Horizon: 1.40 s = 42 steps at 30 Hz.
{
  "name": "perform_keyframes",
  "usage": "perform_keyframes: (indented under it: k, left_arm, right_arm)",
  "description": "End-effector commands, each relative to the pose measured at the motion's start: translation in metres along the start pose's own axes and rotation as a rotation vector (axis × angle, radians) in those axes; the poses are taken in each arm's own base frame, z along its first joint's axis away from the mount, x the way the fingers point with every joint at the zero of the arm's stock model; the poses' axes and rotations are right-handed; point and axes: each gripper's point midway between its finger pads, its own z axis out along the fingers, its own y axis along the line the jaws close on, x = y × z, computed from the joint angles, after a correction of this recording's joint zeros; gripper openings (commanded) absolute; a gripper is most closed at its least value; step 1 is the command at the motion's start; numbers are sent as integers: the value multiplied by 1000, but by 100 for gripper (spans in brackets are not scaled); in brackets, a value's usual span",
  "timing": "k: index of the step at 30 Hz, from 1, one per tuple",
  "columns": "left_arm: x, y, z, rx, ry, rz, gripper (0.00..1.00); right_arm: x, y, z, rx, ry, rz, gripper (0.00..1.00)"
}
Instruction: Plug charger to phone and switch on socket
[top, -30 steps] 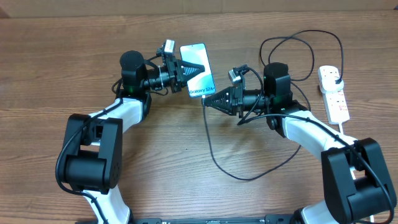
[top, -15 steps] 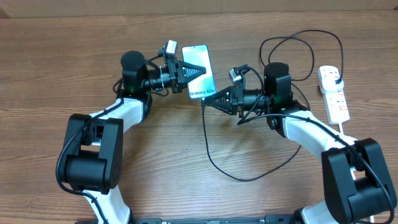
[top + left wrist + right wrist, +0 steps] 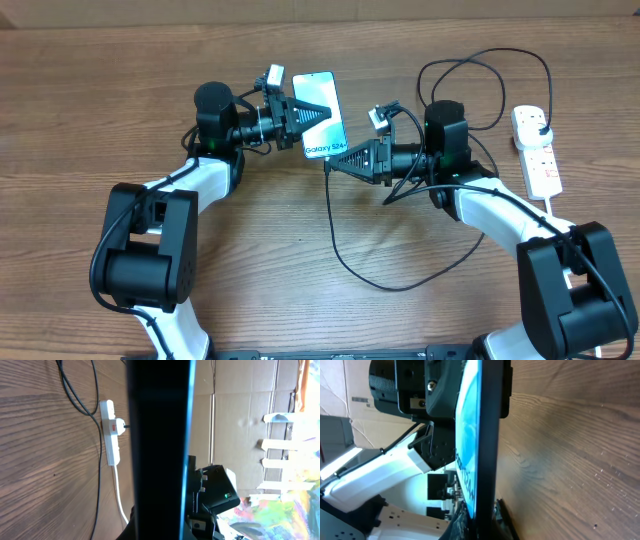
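1. Nearest the arm bases, the thin black charger cable [image 3: 332,230] sags in a loose loop across the brown wooden counter [image 3: 100,100]. This loop lies as it did a second ago.
2. The right tool [image 3: 333,160] is clenched, apparently on the connector end of the cable. The tip itself is hidden between the fingers, so what exactly it grips is hard to tell. It points at the bottom edge of the slim blue-screened smartphone [image 3: 328,138], just beside the dark "Galaxy" text.
3. The left tool [image 3: 322,112] grasps the smartphone across its middle, screen up in the overhead view and edge-on [image 3: 487,435] to the right wrist camera. Compared with a second ago, the smartphone has slid slightly toward the right tool. Since half a second ago it has barely moved.
4. Off to the right, well apart from both tools, the white elongated power strip [image 3: 535,150] lies flat with a white plug [image 3: 541,125] seated in it. Red marks show on its switches [image 3: 114,423], and its place is unchanged.
5. Farthest back, the rest of the cable curls in loops beyond the right arm.
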Motion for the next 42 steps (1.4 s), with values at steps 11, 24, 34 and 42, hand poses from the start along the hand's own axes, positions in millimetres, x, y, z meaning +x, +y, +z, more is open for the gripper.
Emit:
perform_keyframes:
  k: [11,24,34,42]
  left_arm:
    - [9,-6,0,15,58,59,4]
    - [1,-5,-6,10,22,65,4]
    - [-30,11,-47,-33,-96,-2,4]
    - [-44,13,-70,-39,-154,5,4]
  right_arm:
    - [-7,10,-6,-17,-22,-179,14]
    - [-3,18,-7,-45,-3,-248,26]
    - [-12,33,1,57,-109,-385,48]
    - [-11,-26,15,603,-96,-468,58]
